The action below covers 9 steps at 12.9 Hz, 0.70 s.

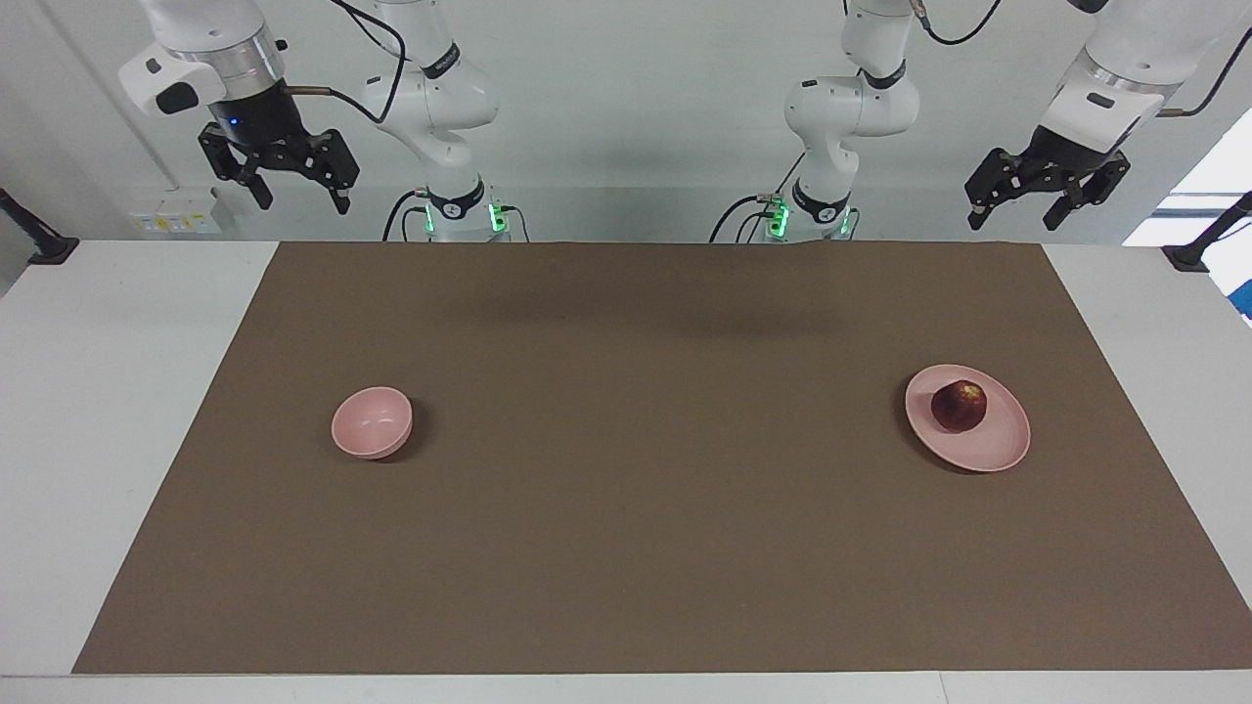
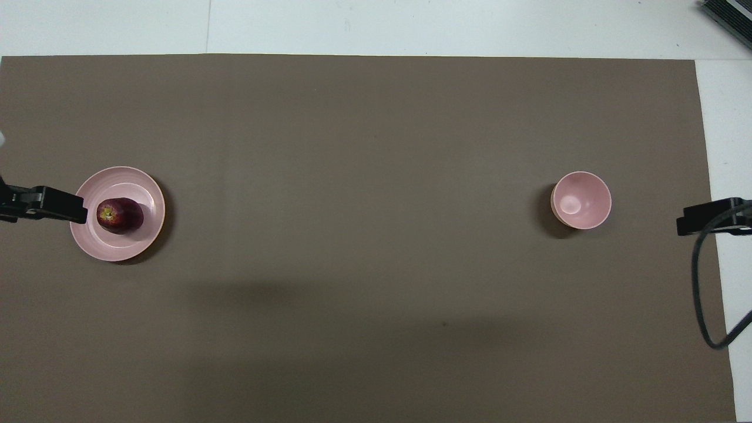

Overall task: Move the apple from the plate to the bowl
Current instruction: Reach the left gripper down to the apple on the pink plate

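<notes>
The dark red apple (image 1: pixel 959 406) lies on the pale pink plate (image 1: pixel 993 452) toward the left arm's end of the table; both also show in the overhead view, the apple (image 2: pixel 120 215) on the plate (image 2: pixel 117 249). The small pink bowl (image 1: pixel 372 422) stands empty toward the right arm's end and also shows in the overhead view (image 2: pixel 581 200). My left gripper (image 1: pixel 1013 221) hangs open and empty high in the air. From above, one of its fingers (image 2: pixel 53 205) covers the plate's rim. My right gripper (image 1: pixel 303 203) hangs open and empty, high up at the other end.
A brown mat (image 1: pixel 626 548) covers most of the white table (image 1: pixel 117 411). A black cable (image 2: pixel 702 294) hangs at the right arm's end. Black clamp mounts (image 1: pixel 39 249) stand at the table's corners nearest the robots.
</notes>
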Each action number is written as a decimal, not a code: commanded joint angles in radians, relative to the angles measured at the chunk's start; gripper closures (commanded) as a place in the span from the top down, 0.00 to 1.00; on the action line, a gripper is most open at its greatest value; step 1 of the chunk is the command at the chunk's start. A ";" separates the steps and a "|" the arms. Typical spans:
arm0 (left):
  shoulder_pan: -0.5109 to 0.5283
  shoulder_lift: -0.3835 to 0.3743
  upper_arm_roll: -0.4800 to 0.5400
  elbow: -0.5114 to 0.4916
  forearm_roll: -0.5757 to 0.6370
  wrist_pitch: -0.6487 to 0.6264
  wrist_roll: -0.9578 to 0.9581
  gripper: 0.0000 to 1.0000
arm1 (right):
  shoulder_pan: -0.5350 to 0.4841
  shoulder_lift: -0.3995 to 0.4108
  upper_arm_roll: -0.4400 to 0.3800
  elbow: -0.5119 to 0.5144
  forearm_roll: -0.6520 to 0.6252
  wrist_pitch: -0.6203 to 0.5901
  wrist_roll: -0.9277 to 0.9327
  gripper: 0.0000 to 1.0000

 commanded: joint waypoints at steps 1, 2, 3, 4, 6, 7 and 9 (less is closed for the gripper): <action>0.004 -0.034 0.001 -0.138 0.004 0.124 0.023 1.00 | -0.016 -0.018 -0.005 -0.017 0.026 0.001 -0.022 1.00; 0.005 -0.035 0.003 -0.192 0.004 0.186 0.023 1.00 | -0.016 -0.016 -0.005 -0.015 0.026 0.011 -0.019 1.00; 0.005 -0.037 0.003 -0.244 0.004 0.248 0.028 1.00 | -0.016 -0.016 -0.005 -0.015 0.026 0.014 -0.021 1.00; 0.008 -0.034 0.003 -0.301 0.004 0.310 0.029 1.00 | -0.016 -0.018 -0.005 -0.017 0.026 0.002 -0.022 1.00; 0.036 -0.025 0.004 -0.382 0.004 0.420 0.080 1.00 | -0.016 -0.018 -0.005 -0.015 0.026 0.007 -0.022 1.00; 0.059 -0.009 0.004 -0.404 0.004 0.457 0.107 1.00 | -0.016 -0.018 -0.005 -0.015 0.026 0.007 -0.022 1.00; 0.109 0.059 0.003 -0.424 0.004 0.558 0.158 1.00 | -0.016 -0.018 -0.003 -0.017 0.026 0.002 -0.024 1.00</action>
